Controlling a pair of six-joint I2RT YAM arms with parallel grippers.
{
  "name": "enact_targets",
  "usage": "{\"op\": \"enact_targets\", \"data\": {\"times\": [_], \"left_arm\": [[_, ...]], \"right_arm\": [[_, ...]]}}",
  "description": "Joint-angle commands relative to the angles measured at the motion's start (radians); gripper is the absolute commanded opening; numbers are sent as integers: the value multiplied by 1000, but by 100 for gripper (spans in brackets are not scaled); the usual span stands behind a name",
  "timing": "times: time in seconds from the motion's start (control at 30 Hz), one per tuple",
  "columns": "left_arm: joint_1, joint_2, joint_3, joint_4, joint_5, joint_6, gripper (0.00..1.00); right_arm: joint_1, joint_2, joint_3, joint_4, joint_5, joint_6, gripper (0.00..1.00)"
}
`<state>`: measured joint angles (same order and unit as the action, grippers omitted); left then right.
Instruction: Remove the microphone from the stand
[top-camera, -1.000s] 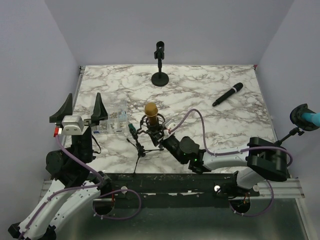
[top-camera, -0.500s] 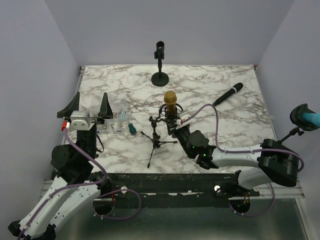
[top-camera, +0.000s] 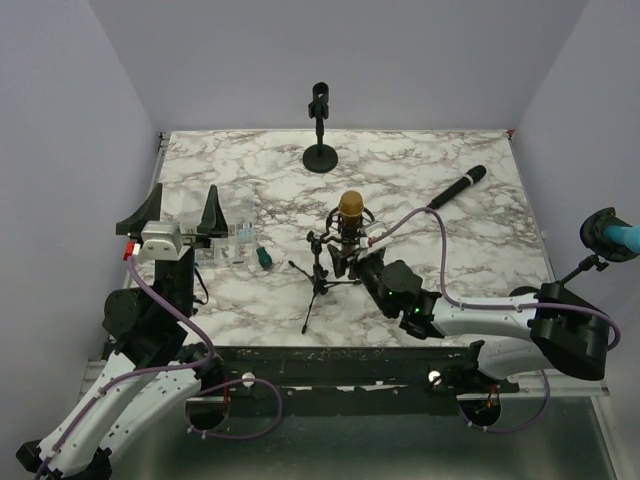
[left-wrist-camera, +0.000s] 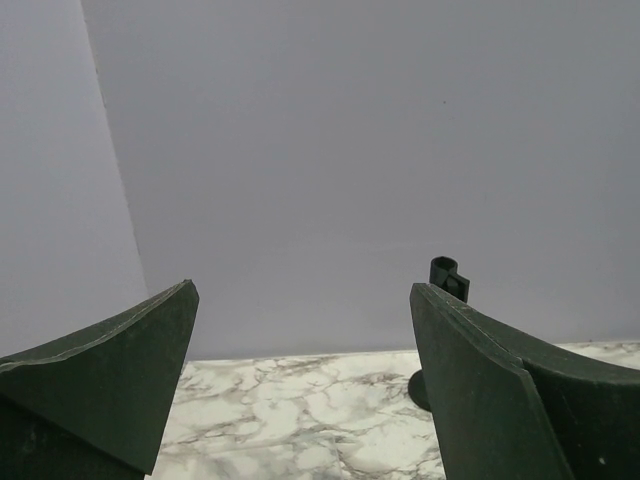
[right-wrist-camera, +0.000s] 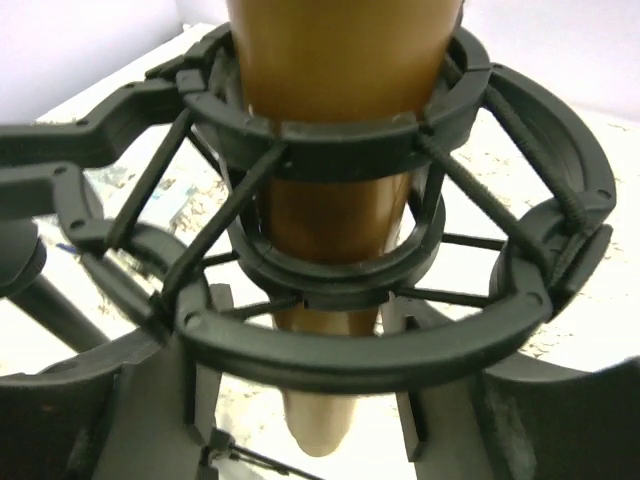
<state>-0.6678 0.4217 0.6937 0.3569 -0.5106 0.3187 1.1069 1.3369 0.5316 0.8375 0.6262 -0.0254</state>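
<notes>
Now the gold mic sits in its cradle, right by the pincer

The gold microphone (right-wrist-camera: 335, 120) stands upright in a black ring cradle (right-wrist-camera: 360, 345), right in front of the right pincer (top-camera: 350, 260). Stretchy cords hold it in the rings, so I think it has to slide up and out. The cradle sits on top of a tripod stand (top-camera: 318, 292), whose legs spread just below the pincer. The pincer's fingers (right-wrist-camera: 560, 430) sit on both sides of the mic's lower part, maybe to keep it steady. I cannot tell if they squeeze it or not. Off to its left, the left pincer (top-camera: 182, 212) is up high, spread wide, holding nothing. A black microphone (top-camera: 456, 188) lies far past the right pincer. I can read no words or labels anywhere.
</notes>
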Motion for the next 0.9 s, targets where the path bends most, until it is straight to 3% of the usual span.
{"op": "enact_targets", "data": {"times": [0.0, 0.17, 0.33, 0.53, 0.7, 0.87], "left_arm": [[-6, 18, 29, -11, 28, -13, 89], [-14, 36, 23, -1, 21, -4, 89], [-21, 38, 30, -17, 40, -21, 89], [-25, 52, 21, -3, 30, -12, 89], [-32, 51, 34, -33, 60, -29, 88], [-36, 74, 36, -39, 52, -29, 89]], "right_arm": [[3, -78, -33, -100, -52, 106, 73], [2, -214, -82, -254, -26, 182, 87], [4, -411, -117, -404, 16, 207, 89], [2, -586, -39, -529, 59, 192, 89], [4, -569, 97, -569, 55, 148, 89], [2, -424, 305, -667, 14, 138, 90]]}}
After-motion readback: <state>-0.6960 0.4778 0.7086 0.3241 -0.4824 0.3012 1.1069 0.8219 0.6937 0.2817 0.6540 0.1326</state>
